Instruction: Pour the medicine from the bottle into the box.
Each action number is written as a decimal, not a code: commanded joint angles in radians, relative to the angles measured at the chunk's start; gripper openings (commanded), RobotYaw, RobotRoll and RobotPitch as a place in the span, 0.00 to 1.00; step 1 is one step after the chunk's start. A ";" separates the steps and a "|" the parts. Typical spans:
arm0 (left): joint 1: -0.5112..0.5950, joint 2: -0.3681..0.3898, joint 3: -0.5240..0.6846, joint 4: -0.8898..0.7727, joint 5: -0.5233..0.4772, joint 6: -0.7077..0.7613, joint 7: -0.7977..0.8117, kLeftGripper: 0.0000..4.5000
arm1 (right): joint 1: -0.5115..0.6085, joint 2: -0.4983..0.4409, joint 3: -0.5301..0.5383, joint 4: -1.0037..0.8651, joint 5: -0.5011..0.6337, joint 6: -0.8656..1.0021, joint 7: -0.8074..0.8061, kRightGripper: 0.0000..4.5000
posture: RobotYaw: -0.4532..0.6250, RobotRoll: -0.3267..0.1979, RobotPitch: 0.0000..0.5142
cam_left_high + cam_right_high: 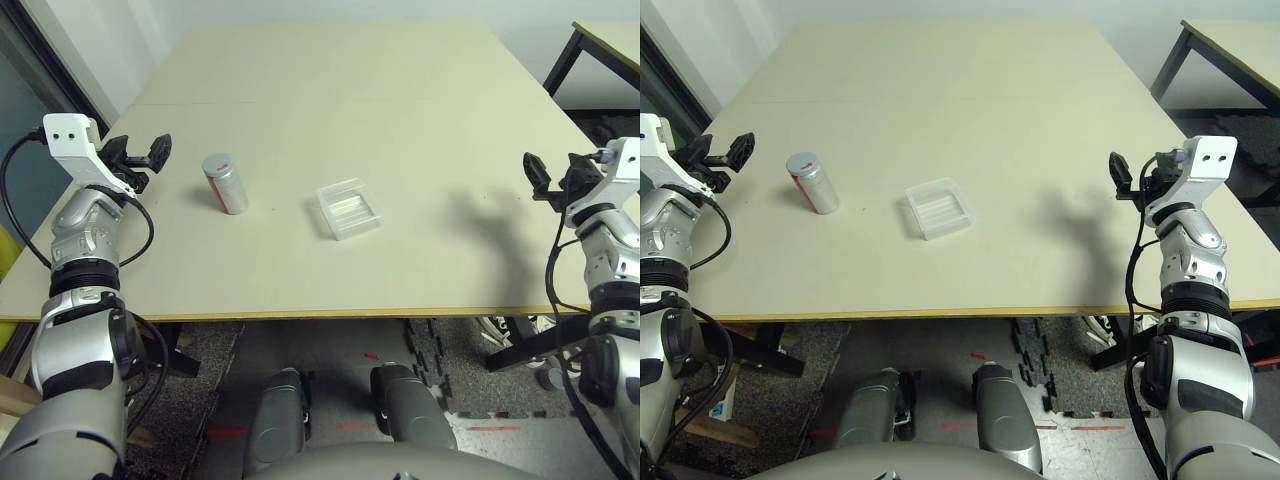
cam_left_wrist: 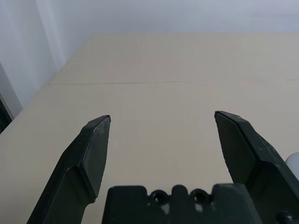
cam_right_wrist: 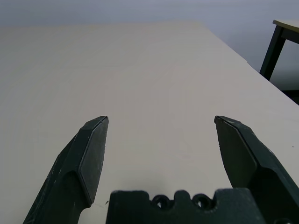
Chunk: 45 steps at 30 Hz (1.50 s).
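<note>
The counter [image 1: 400, 120] has a pale beige top, matt and smooth like laminated board, with a yellowish strip along its near edge; on it, the bottle [image 1: 227, 185] looks like brushed silver-grey metal with a dull sheen and a matt grey cap; just right of the bottle, the box [image 1: 349, 208] is clear whitish plastic, smooth and faintly glossy; left of the bottle, the left gripper [image 1: 140, 157] has black matt plastic fingers [image 2: 91, 158] with smooth flat faces; well right of the bottle, the right gripper [image 1: 548, 180] is the same black matt plastic.
</note>
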 commanded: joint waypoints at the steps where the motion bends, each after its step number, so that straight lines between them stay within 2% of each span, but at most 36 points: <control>1: 0.004 0.009 0.002 0.010 0.006 -0.006 -0.001 0.99 | 0.004 -0.008 0.000 0.005 -0.014 -0.008 -0.002 1.00 | 0.24 0.62 0.13; 13: 0.007 0.013 0.009 0.004 -0.002 0.000 -0.008 0.99 | -0.023 0.013 0.005 -0.009 0.011 0.008 0.053 1.00 | 0.26 0.62 0.13; 17: 0.019 0.013 0.015 -0.010 -0.008 0.009 -0.018 0.99 | -0.018 0.030 0.012 -0.059 0.047 0.043 0.154 1.00 | 0.26 0.62 0.13; 30: 0.062 0.014 0.033 -0.091 -0.052 0.066 -0.096 0.99 | 0.119 0.033 0.211 -0.418 0.092 0.205 0.608 1.00 | 0.27 0.62 0.14; 35: 0.131 0.004 0.048 -0.187 -0.097 0.111 -0.148 0.99 | 0.160 0.011 0.298 -0.521 0.075 0.216 0.726 1.00 | 0.27 0.62 0.14; 45: 0.332 -0.032 0.022 -0.440 -0.151 0.141 -0.253 0.99 | 0.157 0.015 0.338 -0.586 0.080 0.259 0.780 1.00 | 0.28 0.62 0.14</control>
